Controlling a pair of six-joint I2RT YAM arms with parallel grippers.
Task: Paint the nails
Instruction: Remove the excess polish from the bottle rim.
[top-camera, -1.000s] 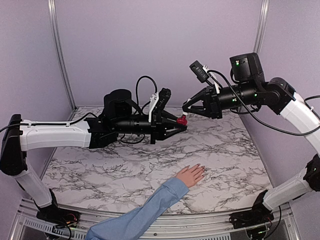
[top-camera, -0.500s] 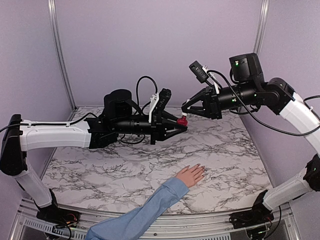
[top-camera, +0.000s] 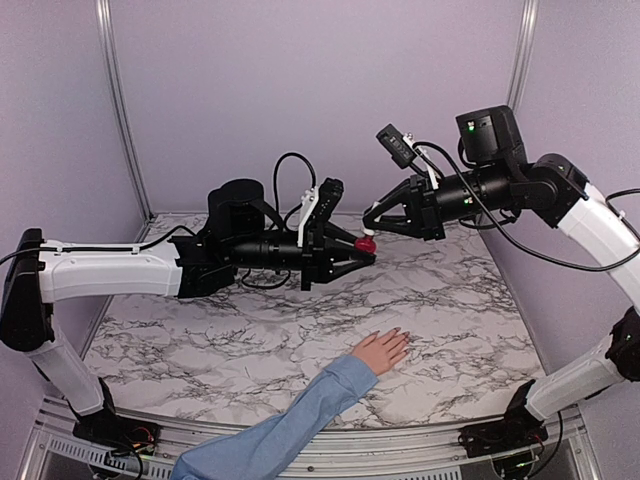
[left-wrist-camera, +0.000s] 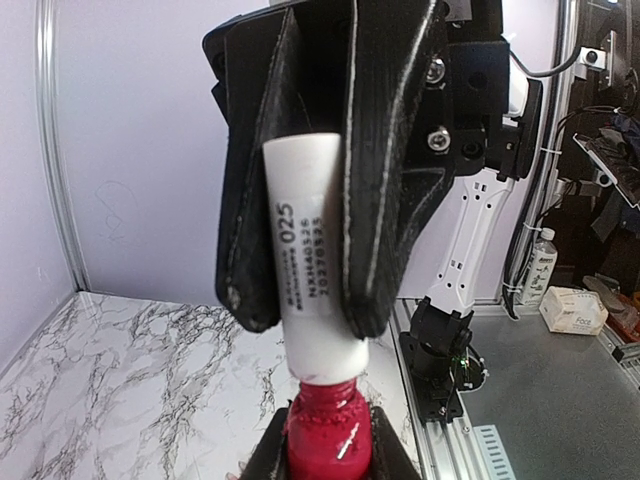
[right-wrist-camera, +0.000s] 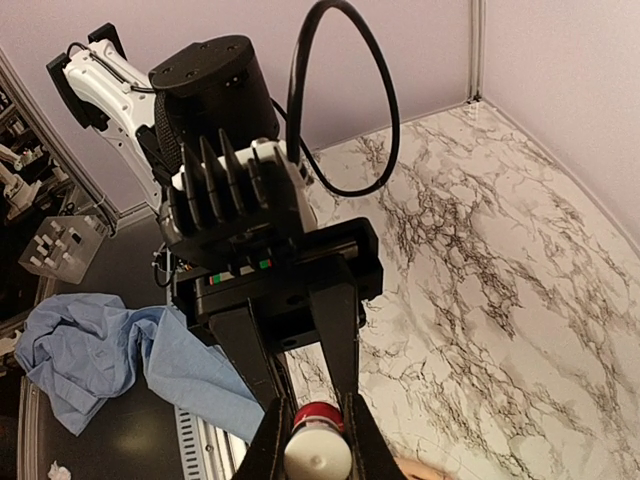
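1. Up over the middle of the marble table (top-camera: 200, 330), the only writing I can read is on the white cap (left-wrist-camera: 305, 290). It says "025" printed sideways, with a couple of lines of smaller print next to it that look like "NXH40526" and "20270525".
2. The right gripper (top-camera: 371, 224) is clamped on that cap, with its arm reaching in from the right and tilted a bit downward.
3. The left gripper (top-camera: 360, 250) is pinched around the red bottle (top-camera: 366, 241), with its arm stretched out nearly level from the left. The bottle meets the cap right between the two grippers.
4. The nails (top-camera: 401, 336) are down on the table, well below the bottle. The hand (top-camera: 380, 350) lies flat with fingers pointing toward the back right, and a blue sleeve (top-camera: 300, 425) runs off the front edge.
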